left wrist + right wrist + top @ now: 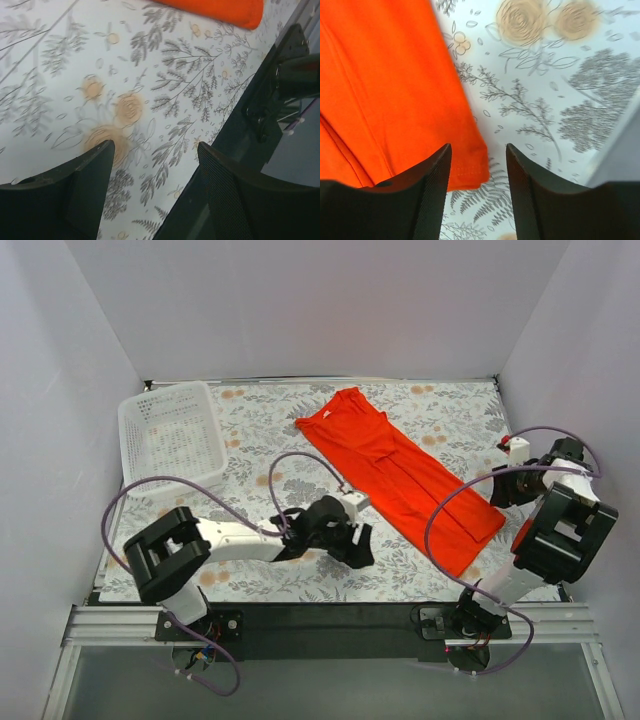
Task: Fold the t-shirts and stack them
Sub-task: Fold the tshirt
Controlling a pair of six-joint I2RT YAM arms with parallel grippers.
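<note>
t-shirt (400,475) lies folded lengthwise, running 11 to 5 o'clock; cross-folding seems left. left claw (155,147) and right claw (477,150) gape, holding nothing.

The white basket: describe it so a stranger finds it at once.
On the floral-patterned table, look to the far left corner. There stands the basket, a white rectangular plastic tub with perforated walls. Its only neighbour, the orange-red t-shirt, is flat cloth further right.

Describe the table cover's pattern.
The table cover is white with grey foliage and orange roses; left wrist view.
</note>
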